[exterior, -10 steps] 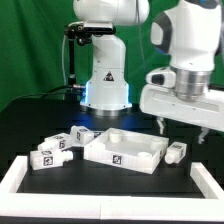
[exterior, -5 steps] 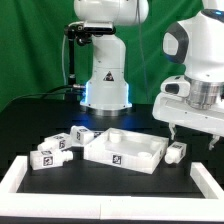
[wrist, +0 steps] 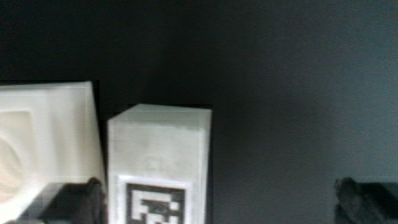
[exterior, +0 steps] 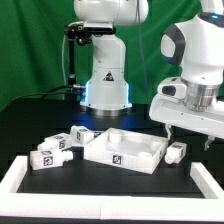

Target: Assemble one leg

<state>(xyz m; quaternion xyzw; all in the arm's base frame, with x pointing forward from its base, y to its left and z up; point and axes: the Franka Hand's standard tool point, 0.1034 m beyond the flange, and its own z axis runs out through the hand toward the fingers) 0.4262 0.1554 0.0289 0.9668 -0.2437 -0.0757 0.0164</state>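
Observation:
A leg, a stubby white post with a tag sticker, lies on the black table just to the exterior view's right of the big white tabletop panel. My gripper hangs open and empty above it, a little apart. In the wrist view the same leg lies between the spread fingers, closer to that one than to the other, with the panel's corner beside it. Three more legs lie at the panel's other side.
The robot's white base stands behind the panel. A raised white border runs along the table's front and side edges. A green backdrop stands behind the base.
The arm has moved towards the exterior view's right and now stands over the single leg beside the panel. The parts on the table have not moved.

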